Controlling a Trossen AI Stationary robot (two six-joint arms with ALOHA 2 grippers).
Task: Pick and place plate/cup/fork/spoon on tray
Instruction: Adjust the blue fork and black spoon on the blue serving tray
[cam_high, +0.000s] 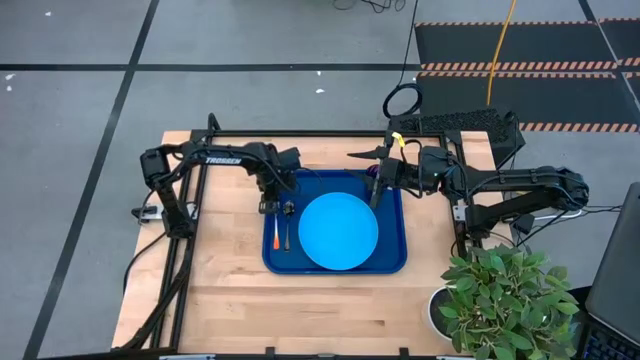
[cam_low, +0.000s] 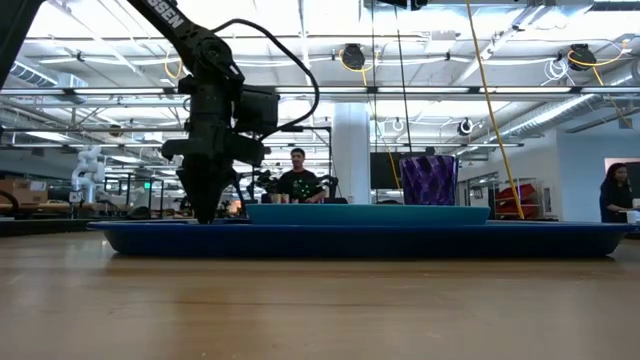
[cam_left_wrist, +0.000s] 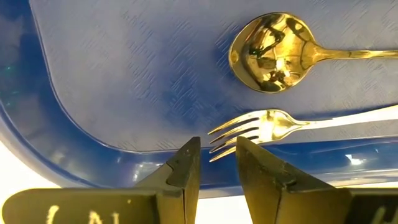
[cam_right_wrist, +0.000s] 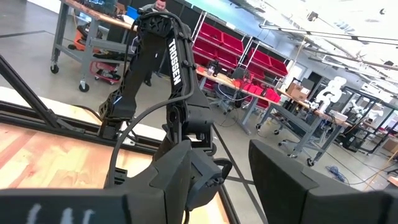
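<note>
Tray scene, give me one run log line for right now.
tray: holds plate, fork, spoon, cup | left gripper: open, empty, above fork tines | right gripper: open, empty

plate (cam_high: 338, 231) flat on tray (cam_high: 392, 262) | cup (cam_low: 428, 180) upright | fork (cam_left_wrist: 261, 129), spoon (cam_left_wrist: 270, 53) side-by-side

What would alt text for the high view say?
A dark-blue rectangular tray on a wooden table holds a round sky-blue plate, an orange-handled fork and a dark spoon. The left gripper hovers at the utensils; the right gripper at the tray's far edge.
</note>
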